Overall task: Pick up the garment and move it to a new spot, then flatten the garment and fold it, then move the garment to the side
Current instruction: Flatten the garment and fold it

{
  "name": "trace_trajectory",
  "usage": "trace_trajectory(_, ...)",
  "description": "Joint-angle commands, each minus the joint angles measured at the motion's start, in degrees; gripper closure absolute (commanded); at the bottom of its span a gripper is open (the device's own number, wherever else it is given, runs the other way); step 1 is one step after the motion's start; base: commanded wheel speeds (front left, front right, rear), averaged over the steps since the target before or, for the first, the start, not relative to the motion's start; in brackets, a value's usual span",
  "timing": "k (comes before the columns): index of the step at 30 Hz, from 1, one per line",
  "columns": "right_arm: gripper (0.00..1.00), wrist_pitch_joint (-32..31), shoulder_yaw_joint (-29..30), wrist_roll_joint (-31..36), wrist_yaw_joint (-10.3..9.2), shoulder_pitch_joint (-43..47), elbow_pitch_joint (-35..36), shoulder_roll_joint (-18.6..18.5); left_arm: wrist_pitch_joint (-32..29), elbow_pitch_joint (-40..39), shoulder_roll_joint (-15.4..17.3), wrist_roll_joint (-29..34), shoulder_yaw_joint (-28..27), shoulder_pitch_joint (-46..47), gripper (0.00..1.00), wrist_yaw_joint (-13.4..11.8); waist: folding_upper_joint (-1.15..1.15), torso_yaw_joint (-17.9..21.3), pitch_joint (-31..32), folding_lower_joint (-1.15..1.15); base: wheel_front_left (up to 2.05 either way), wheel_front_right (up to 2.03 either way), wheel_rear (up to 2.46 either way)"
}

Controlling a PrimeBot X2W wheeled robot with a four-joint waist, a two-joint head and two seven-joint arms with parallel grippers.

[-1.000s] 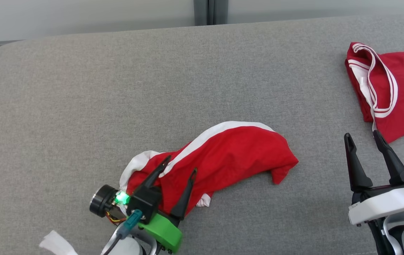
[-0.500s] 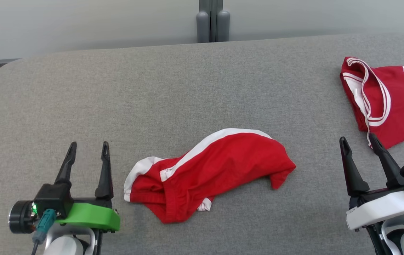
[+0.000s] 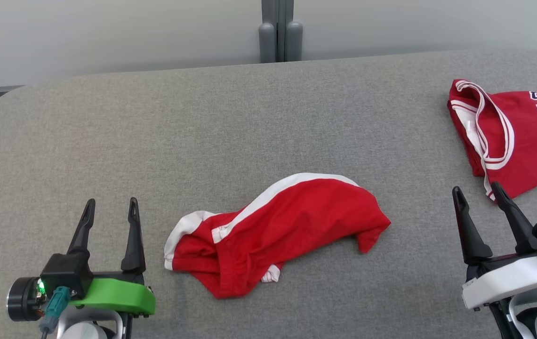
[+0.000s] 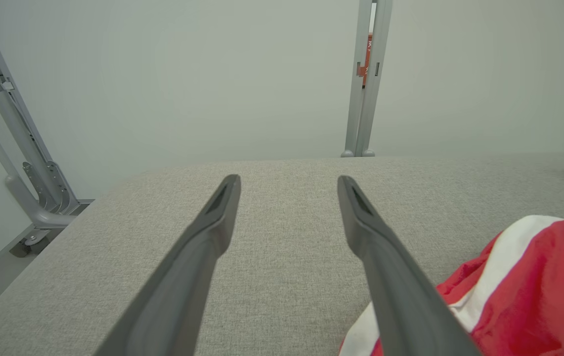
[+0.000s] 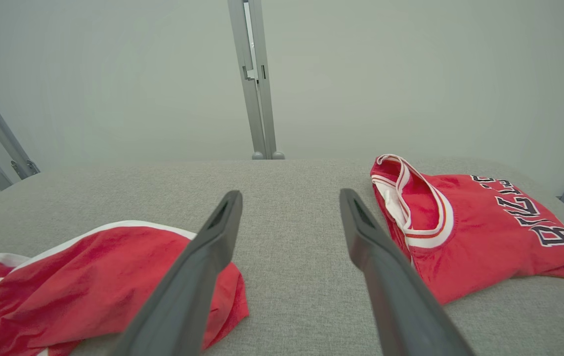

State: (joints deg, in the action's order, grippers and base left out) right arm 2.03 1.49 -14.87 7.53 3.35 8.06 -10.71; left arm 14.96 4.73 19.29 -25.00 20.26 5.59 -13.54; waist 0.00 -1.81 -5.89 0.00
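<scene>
Broadly, the grey padded table (image 3: pixel 108 117) carries everything. The red shorts (image 3: pixel 287 221) with white trim lie crumpled near its middle, between the two arms and touching neither.

The likely trouble is in the pick. The cloth is bunched in layers, so a pinch at one spot may catch only a hem or a single layer, and the shorts would then hang twisted and land no flatter. A shallow grab could also slip off the thin fabric.

A red jersey (image 3: pixel 522 141) with lettering lies on the right, near the right gripper (image 3: pixel 476 189). A new spot chosen that way risks laying one red piece over the other. The left gripper (image 3: pixel 111 203) sits just beside the shorts' white-trimmed end.

Both grippers have their fingers spread wide and hold nothing. A grey post (image 3: pixel 276 33) rises behind the far edge, well apart from the work. Nothing lies between either gripper and the shorts.
</scene>
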Motion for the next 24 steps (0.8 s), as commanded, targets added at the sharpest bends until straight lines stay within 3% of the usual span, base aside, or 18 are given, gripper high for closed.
trace_trajectory(1,0.00,-0.2,0.3,0.1,-0.10,0.7,0.1,-0.2,0.2,-0.2,0.1,0.2,-0.2,-0.2,0.00,-0.2,0.00,-0.2,-0.3,0.00,0.00,0.00,0.00)
trace_trajectory(12,0.00,-0.5,-0.8,-1.4,-0.10,-2.0,-5.2,-2.1,0.2,-1.0,-0.4,1.4,0.7,3.8,0.00,0.5,0.00,-2.9,-5.4,0.00,0.00,0.00,0.00)
trace_trajectory(24,0.00,2.7,-11.3,-5.7,-0.10,-12.2,-29.0,-3.2,0.3,0.1,-1.5,2.4,0.9,7.8,0.00,2.8,0.00,-5.1,-9.8,0.00,0.00,0.00,0.00)
